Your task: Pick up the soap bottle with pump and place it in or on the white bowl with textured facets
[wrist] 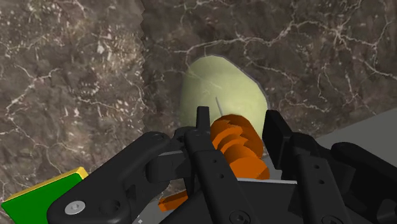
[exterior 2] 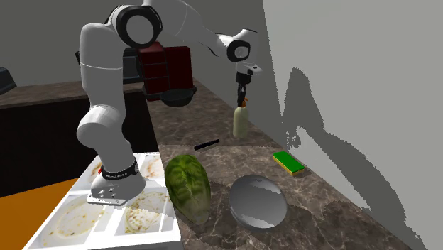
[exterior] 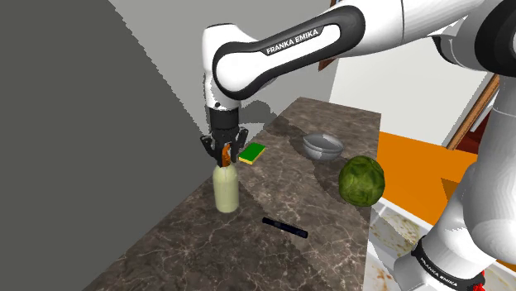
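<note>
The soap bottle (exterior: 226, 190) has a pale yellow-green body and an orange pump (wrist: 238, 147). It stands upright on the dark marble counter (exterior: 273, 198), close to the grey wall. My gripper (exterior: 225, 154) comes down from straight above and is shut on the pump, one black finger (wrist: 203, 130) on each side of it. The second exterior view gives the same grip (exterior 2: 243, 96) on the bottle (exterior 2: 241, 122). The grey bowl (exterior: 322, 147) sits empty further along the counter, toward the shoulder view's right, also seen in the second exterior view (exterior 2: 258, 202).
A green and yellow sponge (exterior: 253, 152) lies between bottle and bowl. A round green melon (exterior: 361, 180) stands by the counter's edge near the bowl. A thin black stick (exterior: 284, 227) lies in front of the bottle. A white divided tray (exterior 2: 106, 213) holds my stand.
</note>
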